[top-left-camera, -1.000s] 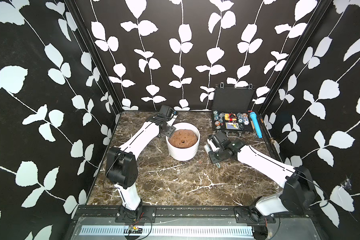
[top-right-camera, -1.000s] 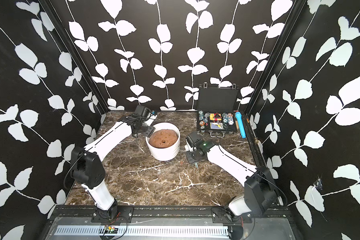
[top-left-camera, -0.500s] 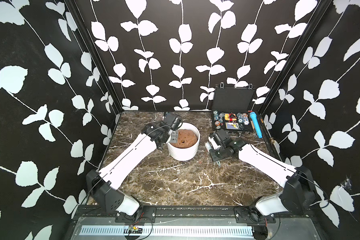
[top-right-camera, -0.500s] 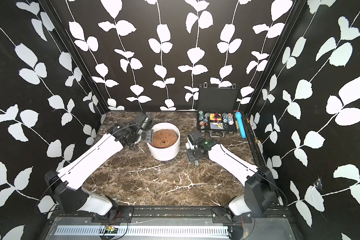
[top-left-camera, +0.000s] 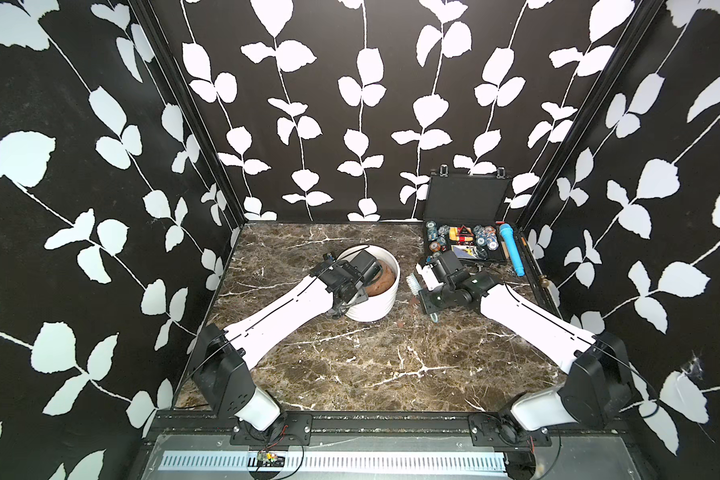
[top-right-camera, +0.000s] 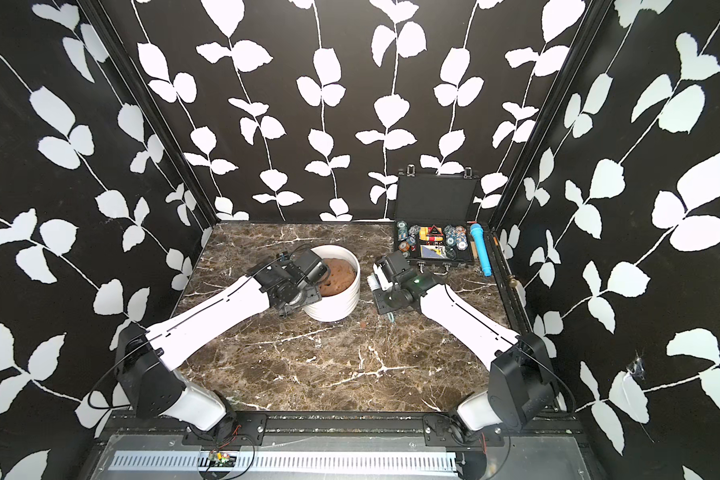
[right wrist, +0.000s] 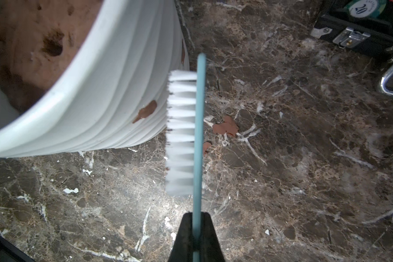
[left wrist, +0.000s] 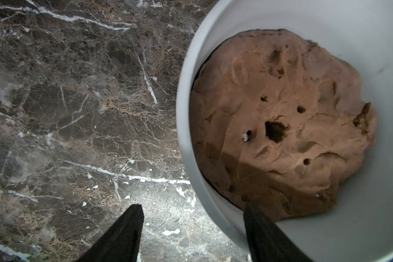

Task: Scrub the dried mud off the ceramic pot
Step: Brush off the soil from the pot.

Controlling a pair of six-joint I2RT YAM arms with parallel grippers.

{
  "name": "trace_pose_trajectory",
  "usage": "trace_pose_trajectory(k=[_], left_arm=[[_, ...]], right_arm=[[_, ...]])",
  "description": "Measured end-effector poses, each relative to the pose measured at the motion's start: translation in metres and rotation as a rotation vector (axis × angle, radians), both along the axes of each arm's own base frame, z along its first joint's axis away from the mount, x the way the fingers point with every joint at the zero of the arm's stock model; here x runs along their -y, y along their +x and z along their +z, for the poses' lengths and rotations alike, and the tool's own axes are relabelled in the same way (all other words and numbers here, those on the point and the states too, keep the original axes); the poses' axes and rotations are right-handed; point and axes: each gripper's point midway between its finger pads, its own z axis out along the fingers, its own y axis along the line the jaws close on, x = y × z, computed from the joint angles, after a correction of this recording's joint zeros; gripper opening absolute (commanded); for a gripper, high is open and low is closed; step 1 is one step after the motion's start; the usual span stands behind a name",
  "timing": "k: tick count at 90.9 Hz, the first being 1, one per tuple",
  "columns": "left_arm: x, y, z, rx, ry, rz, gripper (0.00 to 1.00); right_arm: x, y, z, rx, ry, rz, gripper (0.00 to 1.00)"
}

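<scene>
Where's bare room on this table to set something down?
The near half of the marble table, in front of the ceramic pot, is bare; so is the far strip behind it. Crowded: beside the brush, and the far right corner with the open case and blue tube.

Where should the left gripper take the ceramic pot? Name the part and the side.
Grip the ceramic pot by its rim wall, from above on the left arm's side: it stands upright, open-topped, likely too wide to span. The left gripper is open there, one finger outside, one inside.
</scene>
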Motion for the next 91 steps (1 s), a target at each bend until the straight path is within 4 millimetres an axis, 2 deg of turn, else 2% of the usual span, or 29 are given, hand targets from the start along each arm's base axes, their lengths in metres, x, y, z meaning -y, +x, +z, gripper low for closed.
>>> trace_pose_trajectory(k=[10, 24, 33, 48, 59, 68, 91], left_arm=[[-0.001, 0.005, 0.002, 0.026, 0.004, 0.022, 0.71], [-0.002, 0.014, 0.013, 0.071, -0.010, 0.055, 0.66], [0.001, 0.015, 0.006, 0.053, -0.016, 0.075, 0.61], [0.007, 0.014, -0.017, -0.015, -0.010, 0.088, 0.48], [0.012, 0.017, -0.017, -0.012, -0.036, 0.092, 0.34], [0.009, 0.019, -0.016, -0.006, -0.047, 0.127, 0.24], [0.005, 0.025, -0.013, 0.013, -0.049, 0.152, 0.17]], right_arm=[[-0.005, -0.001, 0.001, -0.006, 0.027, 0.012, 0.00], [-0.006, -0.009, -0.008, -0.045, 0.037, 0.011, 0.00], [-0.010, -0.017, -0.012, -0.069, 0.034, 0.014, 0.00], [-0.027, -0.037, -0.013, -0.091, 0.033, 0.050, 0.00], [-0.030, -0.054, -0.015, -0.115, 0.033, 0.050, 0.00], [-0.030, -0.063, -0.015, -0.128, 0.032, 0.037, 0.00], [-0.030, -0.064, -0.017, -0.138, 0.034, -0.016, 0.00]])
